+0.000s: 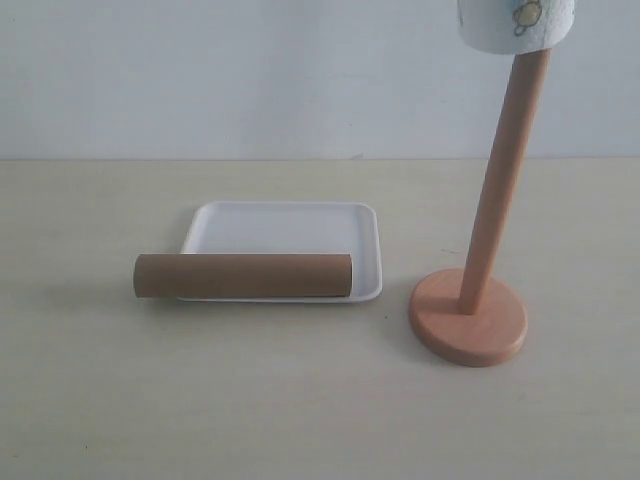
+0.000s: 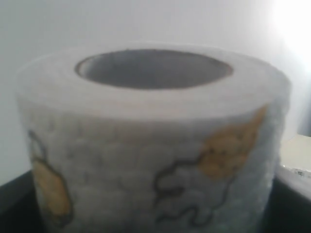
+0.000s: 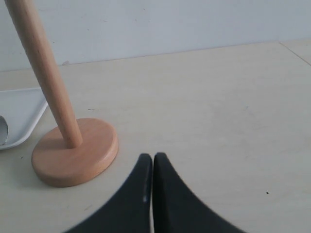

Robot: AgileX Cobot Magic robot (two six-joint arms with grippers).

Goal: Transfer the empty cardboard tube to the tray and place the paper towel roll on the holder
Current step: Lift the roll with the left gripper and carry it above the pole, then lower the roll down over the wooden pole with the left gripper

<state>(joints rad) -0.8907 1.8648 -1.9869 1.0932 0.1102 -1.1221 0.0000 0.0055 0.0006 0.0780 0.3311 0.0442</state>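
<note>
Since everything rests on it, the pale wood-grain table is entered first.

Item: light-brown wooden holder, round disc base with a tall slim pole. It is stood at the right of the exterior view, just beside the tray but apart from it. Its pole is bare along its whole length so that a roll can be threaded down it.

Item: shallow white rectangular tray, rounded corners and a low rim. It is placed mid-table as the drop-off for the spent core.

Item: thick white embossed paper towel roll, yellow cartoon prints and a hollow grey core. It is held upright in the air at the pole's tip, cut off by the top edge of the exterior view. The core is judged to be lined up over the pole for lowering; seating is not yet done.

Item: plain brown hollow cardboard tube. It is laid on its side across the tray's near rim, one end overhanging the table. That half of the task is judged done.

Item: left gripper. It is spread wide and clamped round the roll's girth, with dark fingers seen at either flank.

Item: right gripper. It is pressed together and empty, parked low near the holder's base, clear of the descent path.
</note>
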